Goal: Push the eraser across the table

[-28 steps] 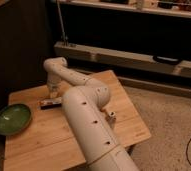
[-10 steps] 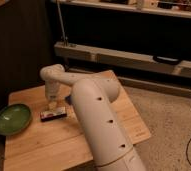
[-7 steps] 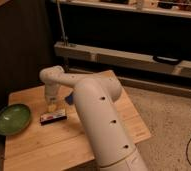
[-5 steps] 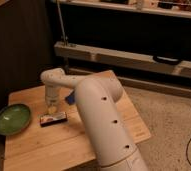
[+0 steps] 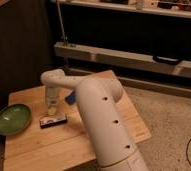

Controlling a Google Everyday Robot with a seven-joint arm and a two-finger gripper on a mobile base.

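Tool [image 5: 52,108] just above eraser [image 5: 53,120]

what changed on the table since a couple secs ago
The arm swung from the table's back toward its front, bringing the shut gripper down just behind the eraser. The eraser has edged slightly toward the green bowl over the last second. Nothing was grasped or released. The bowl and the blue piece stayed put.
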